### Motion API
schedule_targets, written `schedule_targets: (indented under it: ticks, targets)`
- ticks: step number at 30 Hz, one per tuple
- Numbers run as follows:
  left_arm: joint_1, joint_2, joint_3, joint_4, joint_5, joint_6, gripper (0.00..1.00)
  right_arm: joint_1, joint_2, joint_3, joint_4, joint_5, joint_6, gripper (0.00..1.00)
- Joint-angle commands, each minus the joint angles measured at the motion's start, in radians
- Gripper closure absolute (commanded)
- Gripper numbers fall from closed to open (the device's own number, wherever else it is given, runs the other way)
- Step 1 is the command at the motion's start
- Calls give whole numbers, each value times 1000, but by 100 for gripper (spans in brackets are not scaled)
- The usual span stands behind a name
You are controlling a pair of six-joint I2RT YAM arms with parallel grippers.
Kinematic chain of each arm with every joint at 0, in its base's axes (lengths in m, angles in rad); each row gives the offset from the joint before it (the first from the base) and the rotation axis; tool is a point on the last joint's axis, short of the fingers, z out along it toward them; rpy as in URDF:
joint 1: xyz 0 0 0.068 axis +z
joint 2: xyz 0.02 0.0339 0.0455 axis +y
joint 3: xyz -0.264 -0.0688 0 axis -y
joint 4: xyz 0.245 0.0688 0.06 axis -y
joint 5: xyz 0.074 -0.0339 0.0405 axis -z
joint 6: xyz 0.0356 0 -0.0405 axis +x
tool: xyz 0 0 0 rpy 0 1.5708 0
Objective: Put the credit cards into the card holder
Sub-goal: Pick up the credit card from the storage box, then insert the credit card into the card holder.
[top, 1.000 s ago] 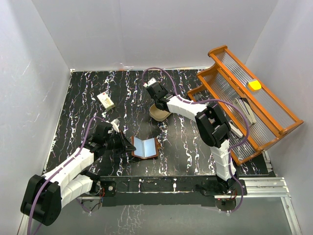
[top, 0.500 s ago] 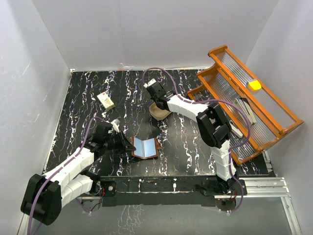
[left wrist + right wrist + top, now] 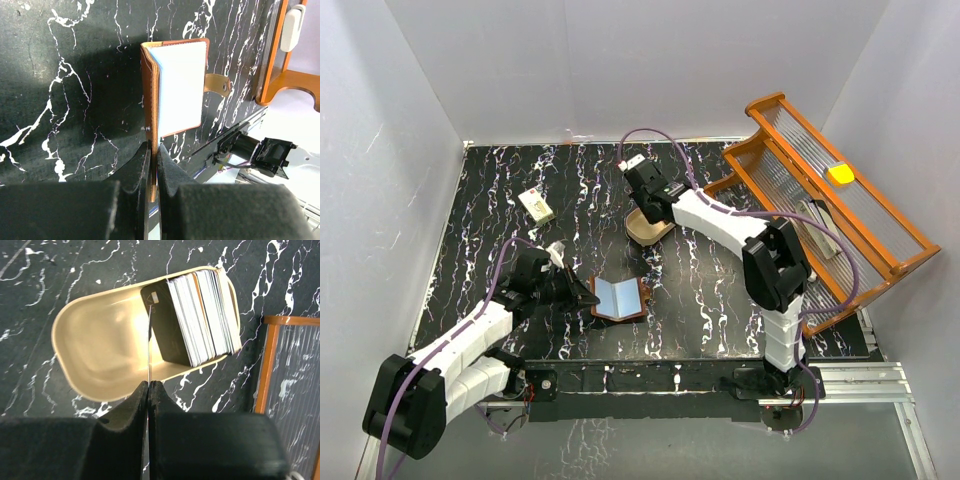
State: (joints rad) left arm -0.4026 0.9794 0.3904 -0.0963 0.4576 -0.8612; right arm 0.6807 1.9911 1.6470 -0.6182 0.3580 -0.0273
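Left wrist shows the left gripper pressed together on the brown cover edge of the open card holder on the table; the right gripper pinches one thin card edge-on above the beige tray, where the credit cards stand stacked

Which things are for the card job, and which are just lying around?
For the job: credit cards, card holder, left gripper holding it, right gripper pinching one card, beige tray they sit in.
Just lying about: cream block, orange rack, yellow piece on it.
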Motion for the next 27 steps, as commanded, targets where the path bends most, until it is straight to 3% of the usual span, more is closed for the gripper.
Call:
schedule_targets:
  ticks: [1, 6, 10, 18, 22, 27]
  targets:
    - [-2, -8, 2, 42, 31, -26, 100, 35, -109, 54, -72, -24, 107, 100]
    - [-2, 11, -5, 100, 18, -58, 100, 94, -231, -4, -129, -49, 189, 100]
    - [-2, 42, -7, 135, 16, -70, 100, 128, -349, -124, -95, -195, 276, 100]
    - [-2, 83, -47, 183, -5, -79, 100, 161, -528, -416, 183, -527, 505, 100]
    - [-2, 90, -67, 185, -9, -75, 100, 163, -571, -552, 331, -605, 601, 100]
    - [-2, 84, -74, 164, -25, -59, 93, 163, -534, -608, 366, -617, 638, 100]
